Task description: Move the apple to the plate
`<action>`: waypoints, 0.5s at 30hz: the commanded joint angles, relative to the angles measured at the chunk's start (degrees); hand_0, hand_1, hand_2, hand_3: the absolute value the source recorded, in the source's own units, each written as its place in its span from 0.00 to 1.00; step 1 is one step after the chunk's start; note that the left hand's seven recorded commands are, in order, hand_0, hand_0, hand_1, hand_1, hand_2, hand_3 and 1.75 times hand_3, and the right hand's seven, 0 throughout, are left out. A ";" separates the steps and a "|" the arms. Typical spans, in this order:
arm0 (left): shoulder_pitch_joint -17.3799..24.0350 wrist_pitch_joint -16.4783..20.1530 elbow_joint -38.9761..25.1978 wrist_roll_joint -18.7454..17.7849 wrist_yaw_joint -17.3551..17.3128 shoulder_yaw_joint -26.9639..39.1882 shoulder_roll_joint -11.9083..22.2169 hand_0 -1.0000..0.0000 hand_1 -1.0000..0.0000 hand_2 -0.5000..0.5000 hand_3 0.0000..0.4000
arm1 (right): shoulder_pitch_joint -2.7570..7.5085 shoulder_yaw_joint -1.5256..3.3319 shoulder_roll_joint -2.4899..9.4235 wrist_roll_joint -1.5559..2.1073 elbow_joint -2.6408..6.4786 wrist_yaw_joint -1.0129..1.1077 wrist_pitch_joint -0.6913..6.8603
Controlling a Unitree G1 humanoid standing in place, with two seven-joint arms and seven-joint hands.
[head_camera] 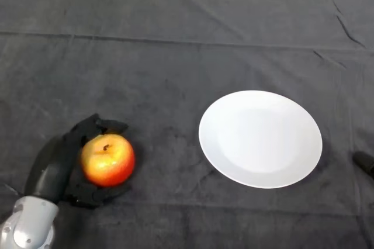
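Observation:
A red and yellow apple (108, 159) sits on the dark cloth at the lower left, stem side up. My black left hand (70, 161) comes in from the lower left and cups the apple from its left side, with fingers curled round its top and bottom. A white round plate (260, 138) lies empty on the cloth to the right of the apple, about a hand's width away from it.
A dark cloth (175, 56) covers the whole table, with creases along the far side. A small dark object (365, 163) shows at the right edge, just beyond the plate.

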 commanded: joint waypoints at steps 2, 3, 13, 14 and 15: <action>-2.91 2.85 -4.95 0.93 -1.22 -0.07 0.21 0.00 0.00 0.50 1.00 | 0.97 -0.76 -0.54 0.49 -1.71 -0.54 0.18; -3.43 3.64 -6.13 0.78 -1.63 0.15 0.44 0.00 0.00 0.50 1.00 | 0.98 -0.76 -0.53 0.49 -1.72 -0.54 0.18; -6.19 5.20 -13.12 1.03 -1.75 1.82 1.44 0.00 0.00 0.50 1.00 | 1.01 -0.74 -0.51 0.52 -1.78 -0.60 0.18; -6.64 5.17 -13.32 1.27 -1.46 1.80 1.27 0.00 0.00 0.50 1.00 | 1.01 -0.74 -0.51 0.52 -1.79 -0.60 0.18; -7.02 5.19 -13.40 1.49 -1.22 1.73 1.10 0.00 0.00 0.50 1.00 | 1.02 -0.74 -0.51 0.53 -1.80 -0.61 0.18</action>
